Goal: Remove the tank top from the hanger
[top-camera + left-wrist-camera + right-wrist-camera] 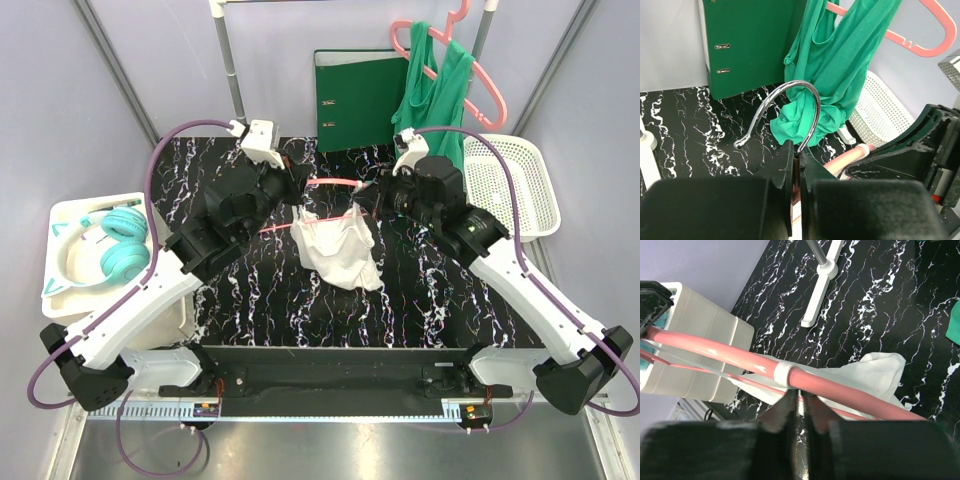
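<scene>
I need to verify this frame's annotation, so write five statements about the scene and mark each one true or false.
1. The white tank top hangs on the pink hanger. True.
2. The left claw is shut on the hanger's metal hook. True.
3. The right claw is wide open, well clear of the hanger. False: the right claw is shut, right against the hanger's bar; what it pinches is unclear.
4. The teal headphones lie on the marble table. False: the teal headphones sit in the white bin at the left.
5. The right claw holds the green garment. False: the green garment hangs from a second pink hanger at the back.
</scene>
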Controlling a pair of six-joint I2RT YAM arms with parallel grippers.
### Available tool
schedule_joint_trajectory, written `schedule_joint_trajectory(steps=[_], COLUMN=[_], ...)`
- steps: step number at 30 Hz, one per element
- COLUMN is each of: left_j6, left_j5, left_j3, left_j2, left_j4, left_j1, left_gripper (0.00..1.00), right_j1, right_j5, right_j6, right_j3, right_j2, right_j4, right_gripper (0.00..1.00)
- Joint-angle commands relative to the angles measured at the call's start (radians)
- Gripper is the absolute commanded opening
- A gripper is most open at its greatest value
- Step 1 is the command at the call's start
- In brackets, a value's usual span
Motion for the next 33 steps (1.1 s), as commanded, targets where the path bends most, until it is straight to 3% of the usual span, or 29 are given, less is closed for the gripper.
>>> schedule_joint_trajectory(steps=[1,14,21,28,31,33], left_j6=[-0.029,-0.003,-0.032,-0.053,-0.049,-0.029], left_j5=[0.068,0.033,0.036,0.100,0.102,0.105], left_j3=[-0.001,-0.053,-0.076,-0.052,-0.046,-0.020], left_j2=[-0.038,-0.153,-0.226,-0.202,-0.187,-0.164], left_j4=[0.080,0.052,0.073,0.086,0.083,0.052], left_j1=[-0.007,-0.006,-0.007,-0.007,-0.007,-0.007], left_gripper=[0.00,0.00,0.00,0.00,0.00,0.00], right_j1=[0.009,0.009,0.009,0.009,0.009,0.009], right_j5=[0.011,0.218,0.159,0.051,0.005,0.033], right_j6=[-0.005,0.018,0.057,0.046,0.015,-0.012], right_j3=[-0.013,-0.175,-0.338,-0.366,-0.341,-0.298], right_j2=[-0.032,-0.291,-0.407,-0.434,-0.422,-0.405], right_j4=[0.087,-0.039,-0.059,-0.078,-0.126,-0.232], right_gripper=[0.03,0.00,0.00,0.01,0.36,0.54])
